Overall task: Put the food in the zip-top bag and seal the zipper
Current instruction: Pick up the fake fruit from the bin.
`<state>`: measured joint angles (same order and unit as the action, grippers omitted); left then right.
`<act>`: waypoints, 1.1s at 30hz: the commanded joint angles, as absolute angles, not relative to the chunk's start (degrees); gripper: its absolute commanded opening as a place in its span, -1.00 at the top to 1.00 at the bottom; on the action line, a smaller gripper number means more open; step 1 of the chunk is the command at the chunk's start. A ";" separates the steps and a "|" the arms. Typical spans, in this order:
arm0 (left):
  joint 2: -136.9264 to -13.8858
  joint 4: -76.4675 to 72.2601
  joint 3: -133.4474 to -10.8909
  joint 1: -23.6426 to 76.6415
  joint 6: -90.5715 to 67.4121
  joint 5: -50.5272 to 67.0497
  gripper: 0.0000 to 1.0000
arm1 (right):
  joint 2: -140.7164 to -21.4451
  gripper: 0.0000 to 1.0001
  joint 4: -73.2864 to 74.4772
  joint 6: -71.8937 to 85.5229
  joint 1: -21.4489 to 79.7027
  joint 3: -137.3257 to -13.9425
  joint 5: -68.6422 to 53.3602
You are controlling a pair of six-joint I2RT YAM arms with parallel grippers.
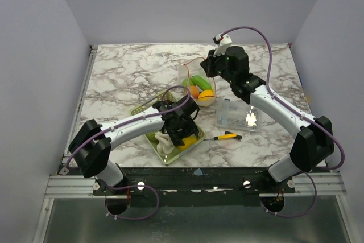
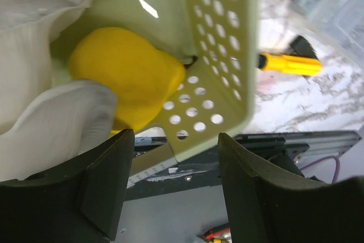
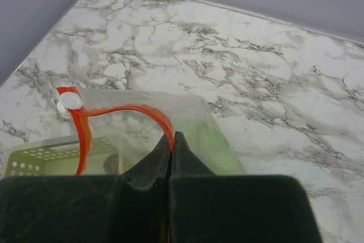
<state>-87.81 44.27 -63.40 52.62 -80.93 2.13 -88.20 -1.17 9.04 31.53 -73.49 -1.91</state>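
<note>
The zip-top bag [image 1: 196, 86] stands open at mid-table, holding green and orange food [image 1: 199, 83]. My right gripper [image 3: 172, 140] is shut on the bag's red-orange zipper [image 3: 136, 109], pinching the strip at its rim and holding the mouth up; it also shows from above [image 1: 209, 68]. My left gripper [image 2: 176, 180] hangs open over the pale green basket [image 2: 222, 55], with nothing between its fingers. Just beyond its fingertips, a yellow food piece [image 2: 125, 83] and a white one [image 2: 34, 101] lie in the basket.
A rigid clear box [image 1: 236, 115] sits right of the basket, below the right forearm. A yellow-and-black screwdriver [image 1: 226, 136] lies near the table's front edge, beside the basket's corner [image 1: 170, 155]. Grey walls enclose the marble table.
</note>
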 commanded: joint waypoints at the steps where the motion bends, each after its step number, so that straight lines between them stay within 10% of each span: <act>1: -86.59 51.41 -63.29 52.74 -88.47 -1.13 -0.29 | -86.06 0.99 -2.31 9.30 31.34 -72.88 -1.93; 33: -94.02 52.75 -60.35 50.85 -92.38 -3.83 -0.87 | -87.42 0.99 -2.70 9.52 31.36 -72.77 -2.35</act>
